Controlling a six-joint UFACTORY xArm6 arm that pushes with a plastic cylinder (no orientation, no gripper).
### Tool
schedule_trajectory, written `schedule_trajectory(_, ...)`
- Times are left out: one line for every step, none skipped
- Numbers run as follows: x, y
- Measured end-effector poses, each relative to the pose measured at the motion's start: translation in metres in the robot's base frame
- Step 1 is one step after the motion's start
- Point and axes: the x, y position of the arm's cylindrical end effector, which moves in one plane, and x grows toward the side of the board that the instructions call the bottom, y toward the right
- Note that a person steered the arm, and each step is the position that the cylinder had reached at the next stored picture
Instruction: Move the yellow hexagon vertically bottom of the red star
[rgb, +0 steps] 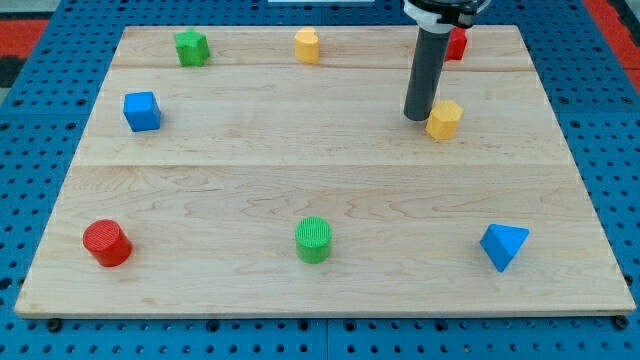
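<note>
The yellow hexagon (444, 119) sits on the wooden board in the upper right part of the view. My tip (417, 117) is right at its left side, touching or nearly touching it. The red star (456, 43) lies at the view's top, above the hexagon and slightly to its right, and is partly hidden behind the dark rod.
A second yellow block (307, 45) and a green star (191, 47) lie along the board's top edge. A blue cube (141, 111) is at the left. A red cylinder (106, 243), a green cylinder (313, 239) and a blue triangle (503, 246) lie along the bottom.
</note>
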Motion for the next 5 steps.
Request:
schedule_trajectory(0.001,0.000)
schedule_trajectory(0.002,0.014)
schedule_trajectory(0.002,0.015)
schedule_trajectory(-0.011,0.002)
schedule_trajectory(-0.022,-0.005)
